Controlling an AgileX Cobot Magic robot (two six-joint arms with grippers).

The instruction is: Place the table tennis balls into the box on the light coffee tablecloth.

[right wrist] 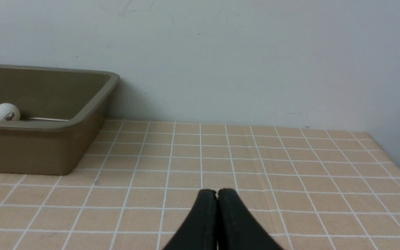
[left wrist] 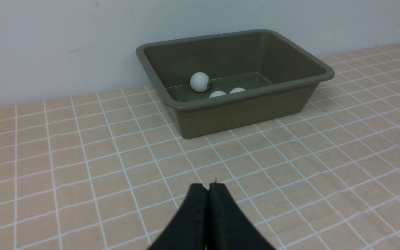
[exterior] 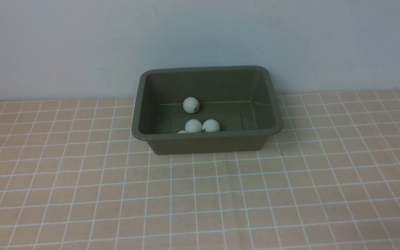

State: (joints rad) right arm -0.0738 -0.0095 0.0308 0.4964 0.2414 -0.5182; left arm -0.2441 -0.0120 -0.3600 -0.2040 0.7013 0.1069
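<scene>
Resting inside the box: 4 table tennis balls; both end effectors clenched, empty.

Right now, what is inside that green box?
The box holds table tennis balls: one at the back, two nearer, and a fourth mostly hidden behind the front rim.

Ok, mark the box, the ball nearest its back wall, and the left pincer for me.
box (exterior: pixel 207 143): front view, on the outer near wall.
ball nearest the back wall (exterior: pixel 191 105): front view, on its middle.
left pincer (left wrist: pixel 208 190): left wrist view, at the seam between the two closed fingertips.
</scene>
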